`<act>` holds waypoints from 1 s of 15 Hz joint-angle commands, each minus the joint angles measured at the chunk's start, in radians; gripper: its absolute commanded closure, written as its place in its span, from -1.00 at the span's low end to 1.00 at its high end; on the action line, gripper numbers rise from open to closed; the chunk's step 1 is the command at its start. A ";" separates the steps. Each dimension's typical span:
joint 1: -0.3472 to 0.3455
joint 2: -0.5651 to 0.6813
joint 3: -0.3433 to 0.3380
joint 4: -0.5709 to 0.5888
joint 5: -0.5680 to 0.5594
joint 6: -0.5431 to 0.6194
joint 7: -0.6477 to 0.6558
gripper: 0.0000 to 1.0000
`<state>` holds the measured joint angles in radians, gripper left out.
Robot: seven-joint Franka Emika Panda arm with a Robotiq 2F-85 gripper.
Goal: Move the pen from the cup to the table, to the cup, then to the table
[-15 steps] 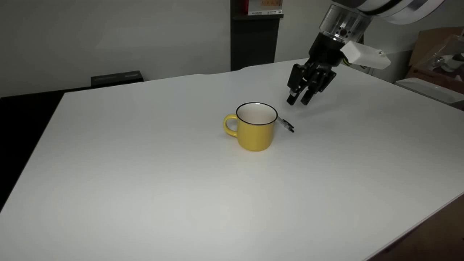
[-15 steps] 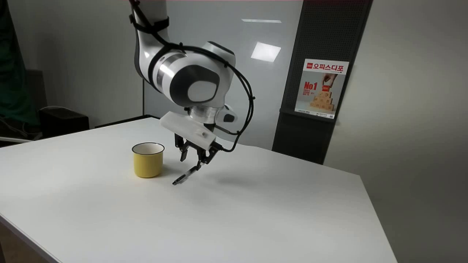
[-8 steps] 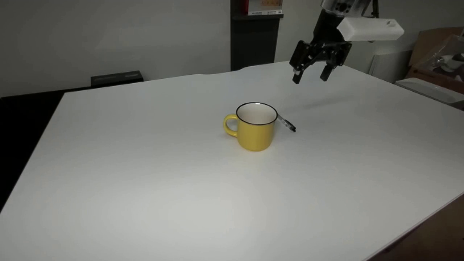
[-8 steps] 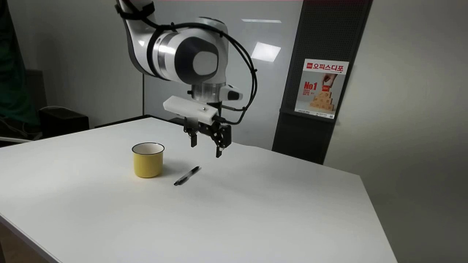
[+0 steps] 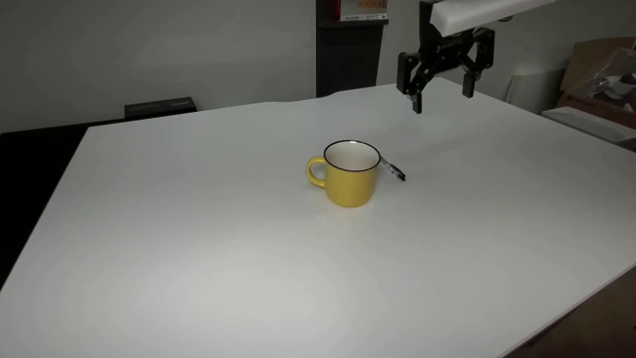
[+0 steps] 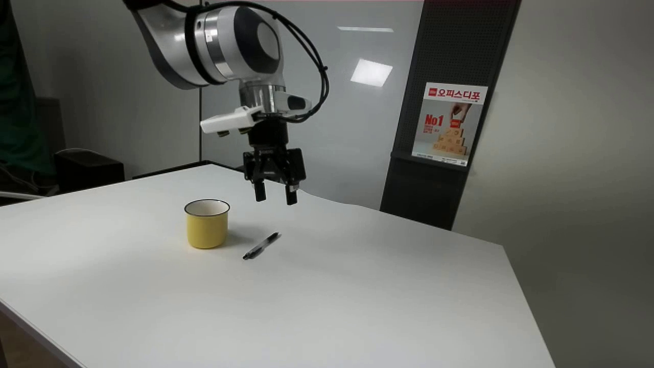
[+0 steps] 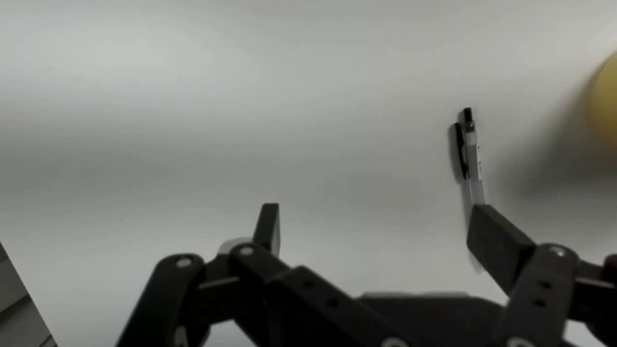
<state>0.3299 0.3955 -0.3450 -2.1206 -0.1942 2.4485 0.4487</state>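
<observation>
The pen [image 6: 261,246], clear-bodied with black ends, lies flat on the white table [image 6: 357,306], a short way from the yellow cup [image 6: 207,230]. In an exterior view the cup [image 5: 350,186] stands upright, handle to the left, and covers one end of the pen [image 5: 393,170]. No object shows inside the cup. My gripper [image 5: 442,99] hangs in the air above the table, pointing down, jaws wide apart with nothing between them. In the wrist view my gripper [image 7: 376,212] has one finger hiding the pen's [image 7: 473,154] lower part; the cup [image 7: 605,103] is cut off at the right edge.
Behind the table's far edge stands a low black box [image 5: 160,108]. A cardboard box [image 5: 571,64] and a white tray [image 5: 589,123] sit beyond the table's right side. A dark panel carries a poster [image 6: 449,125] at the back.
My gripper has opened wider, risen away from the pen and turned to point straight down. The pen has shifted slightly on the table. The cup has stayed put.
</observation>
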 commanded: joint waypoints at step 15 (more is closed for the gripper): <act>-0.312 0.113 0.392 0.078 0.199 0.128 -0.462 -1.00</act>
<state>0.1297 0.4726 -0.0379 -2.0541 -0.0878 2.5016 0.1819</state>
